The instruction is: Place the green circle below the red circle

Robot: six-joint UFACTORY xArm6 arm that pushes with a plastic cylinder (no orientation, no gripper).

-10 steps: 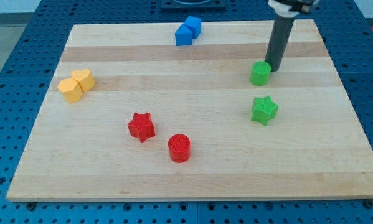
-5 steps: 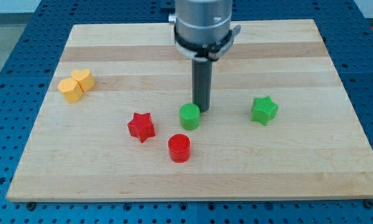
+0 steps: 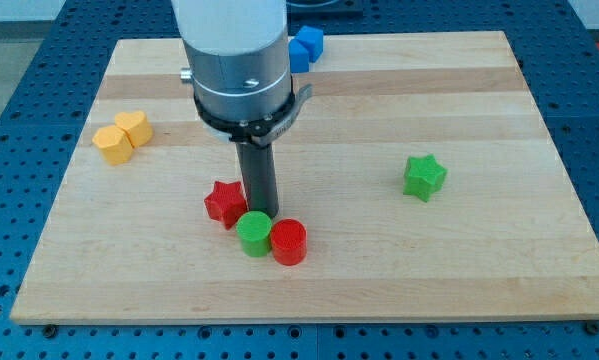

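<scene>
The green circle point(image 3: 254, 233) sits near the view's bottom centre, touching the left side of the red circle point(image 3: 288, 241). My tip point(image 3: 260, 214) is just above the green circle, touching its top edge. The red star point(image 3: 224, 203) lies just left of the rod, up-left of the green circle. The arm's grey body hides the board above the rod.
A green star point(image 3: 423, 177) lies at the view's right. Two yellow blocks point(image 3: 121, 136) sit together at the left. Blue blocks point(image 3: 305, 48) show at the top, partly hidden by the arm. The wooden board point(image 3: 479, 270) rests on a blue perforated table.
My tip has pushed the green circle from the right side of the board down and left. It now rests against the red circle's left side.
</scene>
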